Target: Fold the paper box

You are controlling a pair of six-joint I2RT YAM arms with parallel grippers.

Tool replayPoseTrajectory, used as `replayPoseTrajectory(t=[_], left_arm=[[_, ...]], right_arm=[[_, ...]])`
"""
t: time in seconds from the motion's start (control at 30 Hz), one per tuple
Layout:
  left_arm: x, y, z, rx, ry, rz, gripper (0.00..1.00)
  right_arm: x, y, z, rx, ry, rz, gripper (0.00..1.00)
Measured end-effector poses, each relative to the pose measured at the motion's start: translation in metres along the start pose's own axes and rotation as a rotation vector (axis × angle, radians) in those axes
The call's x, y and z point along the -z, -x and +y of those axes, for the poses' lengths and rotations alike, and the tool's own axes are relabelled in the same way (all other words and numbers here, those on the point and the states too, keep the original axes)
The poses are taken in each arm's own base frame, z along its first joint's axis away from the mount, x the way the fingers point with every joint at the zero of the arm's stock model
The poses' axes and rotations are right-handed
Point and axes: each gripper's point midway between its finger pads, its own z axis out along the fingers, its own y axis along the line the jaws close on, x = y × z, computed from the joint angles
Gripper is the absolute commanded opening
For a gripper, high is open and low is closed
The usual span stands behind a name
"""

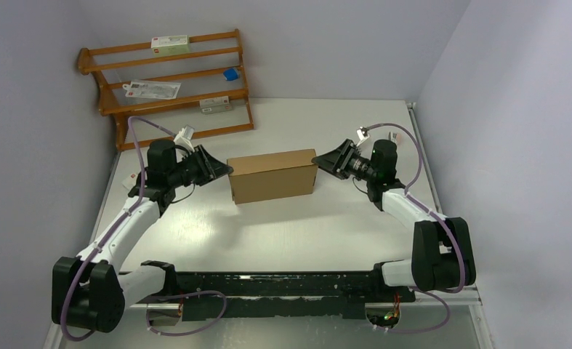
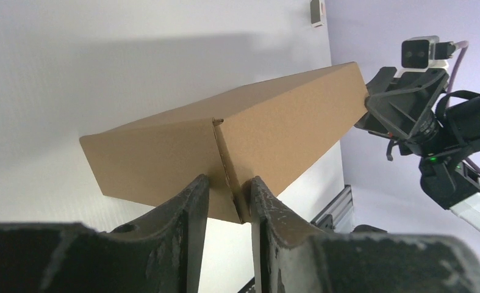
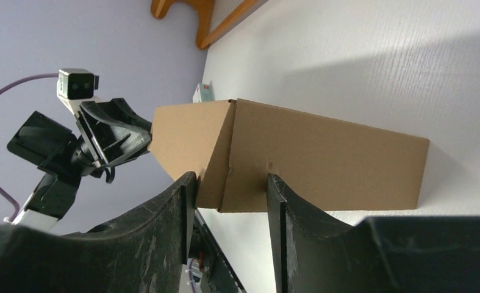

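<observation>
A white table (image 1: 283,233) is standing in a corner between pale lilac walls, and a wooden rack (image 1: 168,87) with small packets (image 1: 170,43) is leaning at the back left. The paper box (image 1: 272,175) is lying near the middle of the table, looking already closed into a long brown shape.

The left gripper (image 1: 224,169) is reaching to the box's left end and the right gripper (image 1: 317,157) to its right end. At each end the fingers are standing apart with the cardboard edge between them. They are really pinching it, not only framing it.

The step in hand is probably pressing the end flaps home. To do it well, both arms should be pushing evenly toward each other along the long axis, so the box is not turning or sliding. The seam at the left end is showing a small gap, so the pressure should be going close to this seam.

The box is lying well apart from the table edges and the rack. The side walls are near behind both arms, so there is little room for pulling back.
</observation>
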Motion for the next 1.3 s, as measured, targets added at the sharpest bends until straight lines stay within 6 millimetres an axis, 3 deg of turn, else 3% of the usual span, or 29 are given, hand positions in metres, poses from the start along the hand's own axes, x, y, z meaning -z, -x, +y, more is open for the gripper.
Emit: replayPoseTrajectory(t=[0.6,0.9,1.1,1.2,1.3], left_arm=[[0.000,-0.001,0.005,-0.001,-0.047,0.037,0.12],[0.000,0.006,0.010,-0.057,0.001,0.004,0.05],[0.000,0.014,0.012,-0.078,0.036,-0.013,0.05],[-0.001,0.016,0.012,-0.084,0.040,-0.015,0.05],[-0.002,0.017,0.013,-0.091,0.042,-0.014,0.05]], right_arm=[[-0.004,-0.003,-0.016,0.073,-0.002,-0.010,0.00],[-0.012,0.000,-0.012,0.106,0.003,-0.008,0.00],[-0.009,0.000,-0.002,0.088,-0.004,0.027,0.12],[-0.007,-0.002,-0.001,0.070,-0.018,0.045,0.12],[-0.006,-0.002,0.000,0.059,-0.029,0.059,0.05]])
